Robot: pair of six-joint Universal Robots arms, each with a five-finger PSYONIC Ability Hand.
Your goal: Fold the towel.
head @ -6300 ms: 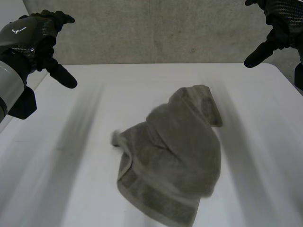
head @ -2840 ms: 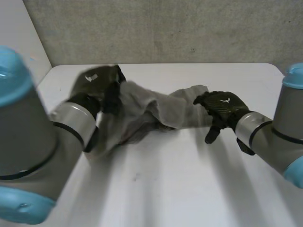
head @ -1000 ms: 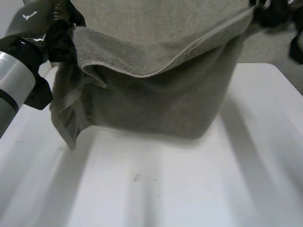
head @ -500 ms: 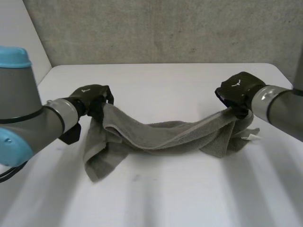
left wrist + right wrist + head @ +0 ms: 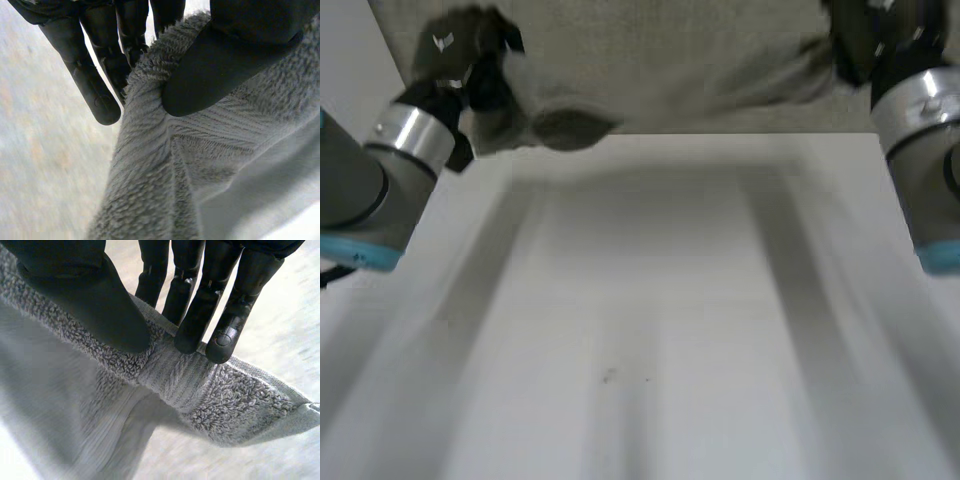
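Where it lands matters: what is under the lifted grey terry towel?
Bare white table with small dark specks. The grey towel's fold by the left hand hides part of its far edge.

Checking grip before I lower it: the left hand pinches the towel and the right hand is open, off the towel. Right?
No. The right hand is also shut on the towel, thumb and fingers pinching its edge, as the right wrist view shows. The left hand does pinch it.

The towel (image 5: 235, 400) is grey, its looped pile crossed by a smoother ribbed band. Both the left hand (image 5: 220, 65) and right hand (image 5: 90, 300) are black. The bench (image 5: 650, 300) is white.
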